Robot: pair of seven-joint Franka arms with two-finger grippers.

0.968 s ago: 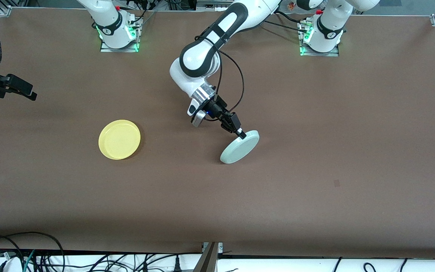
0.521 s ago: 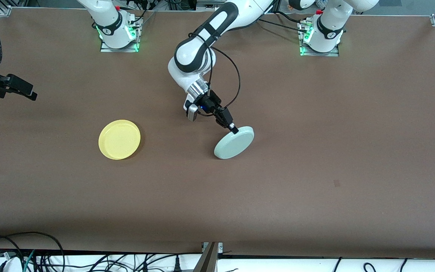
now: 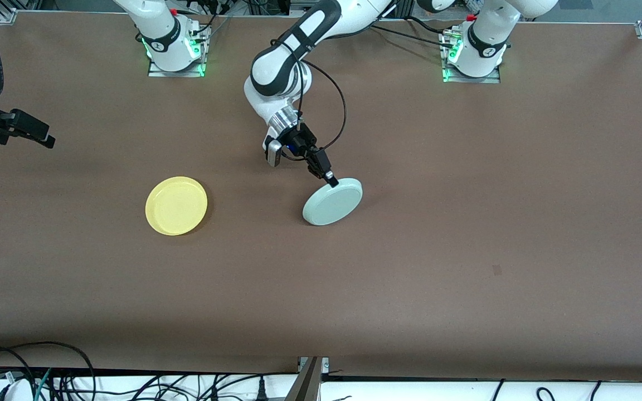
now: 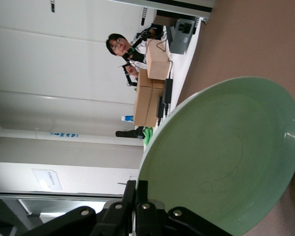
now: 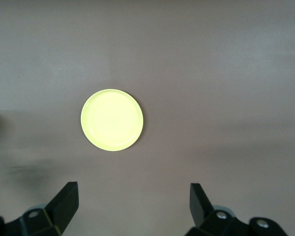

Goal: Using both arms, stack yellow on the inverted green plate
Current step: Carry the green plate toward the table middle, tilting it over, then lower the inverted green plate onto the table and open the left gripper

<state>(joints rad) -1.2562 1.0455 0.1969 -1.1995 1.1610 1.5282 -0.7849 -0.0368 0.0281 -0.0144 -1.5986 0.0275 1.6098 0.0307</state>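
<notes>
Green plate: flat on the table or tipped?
Tipped. The left gripper pinches the green plate by its rim, holding it tilted over the table, underside toward the front camera.

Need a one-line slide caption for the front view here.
Left gripper holds the green plate tilted by its rim; yellow plate lies flat toward the right arm's end, right gripper waiting open.

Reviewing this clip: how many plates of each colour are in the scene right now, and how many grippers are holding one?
Yellow plates: 1, the yellow plate lying on the table.
Green plates: 1, the green plate, tilted.
Grippers holding a plate: 1, the left gripper on the green plate's rim; the right gripper is open, high over the table.
Total plates: 2.
</notes>
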